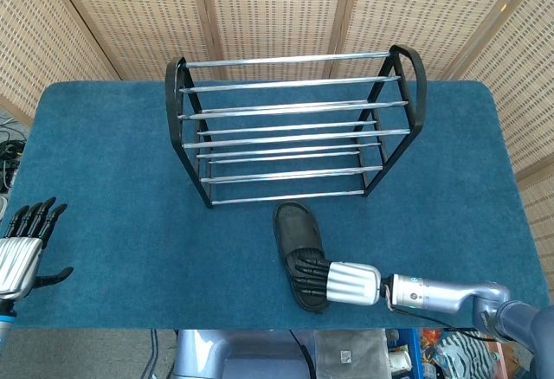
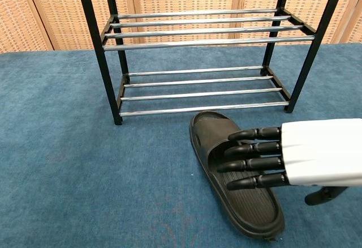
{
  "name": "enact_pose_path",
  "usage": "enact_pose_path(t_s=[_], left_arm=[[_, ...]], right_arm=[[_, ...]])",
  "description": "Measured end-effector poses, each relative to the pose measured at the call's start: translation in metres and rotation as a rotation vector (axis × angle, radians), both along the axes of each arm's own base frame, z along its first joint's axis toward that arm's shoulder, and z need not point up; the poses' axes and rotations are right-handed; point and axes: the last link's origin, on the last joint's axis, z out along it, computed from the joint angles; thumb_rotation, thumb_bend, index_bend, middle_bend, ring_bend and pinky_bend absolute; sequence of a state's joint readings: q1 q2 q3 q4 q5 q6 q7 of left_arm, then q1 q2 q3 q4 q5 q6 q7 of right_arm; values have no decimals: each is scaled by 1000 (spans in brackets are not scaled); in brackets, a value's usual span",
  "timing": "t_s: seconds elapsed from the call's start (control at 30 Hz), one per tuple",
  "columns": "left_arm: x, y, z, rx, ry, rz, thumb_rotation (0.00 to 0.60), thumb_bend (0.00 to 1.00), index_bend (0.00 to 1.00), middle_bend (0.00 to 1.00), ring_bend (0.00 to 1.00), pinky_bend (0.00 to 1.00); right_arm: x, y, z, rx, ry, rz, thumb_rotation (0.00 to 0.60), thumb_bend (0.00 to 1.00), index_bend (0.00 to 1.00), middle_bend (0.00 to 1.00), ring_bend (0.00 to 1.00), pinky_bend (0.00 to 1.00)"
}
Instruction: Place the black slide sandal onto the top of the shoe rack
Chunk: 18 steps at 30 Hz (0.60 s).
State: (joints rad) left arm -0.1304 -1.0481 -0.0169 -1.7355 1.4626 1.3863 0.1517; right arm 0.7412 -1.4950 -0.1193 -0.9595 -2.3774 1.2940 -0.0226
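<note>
Fingers of the right hand reach outstretched over the black rubber slide sandal, gripping nothing, before the black-framed chrome-barred shoe rack.

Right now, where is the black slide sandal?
The black slide sandal lies flat on the blue table, just in front of the shoe rack, right of centre, with the right hand stretched over its heel end.

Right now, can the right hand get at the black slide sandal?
Probably yes. The right hand is already over the black slide sandal on the blue cloth, fingers extended across its footbed. Nothing lies between them; the black-and-chrome shoe rack stands clear behind.
</note>
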Motion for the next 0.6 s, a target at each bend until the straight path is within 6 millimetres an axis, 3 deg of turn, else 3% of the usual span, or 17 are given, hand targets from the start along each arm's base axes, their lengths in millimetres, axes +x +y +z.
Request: enact_pose_path(t_s=[0.2,0.6], left_arm=[[-1,0,1,1,-5,2,600,144,0,0,0,0],[0,1,0,-9,-6,-1,600,144,0,0,0,0]], right_arm=[[-1,-7,-9,6,15,-62,600,0,0,0,0,0],[28,3,-39,43,19,-58,600,0,0,0,0,0]])
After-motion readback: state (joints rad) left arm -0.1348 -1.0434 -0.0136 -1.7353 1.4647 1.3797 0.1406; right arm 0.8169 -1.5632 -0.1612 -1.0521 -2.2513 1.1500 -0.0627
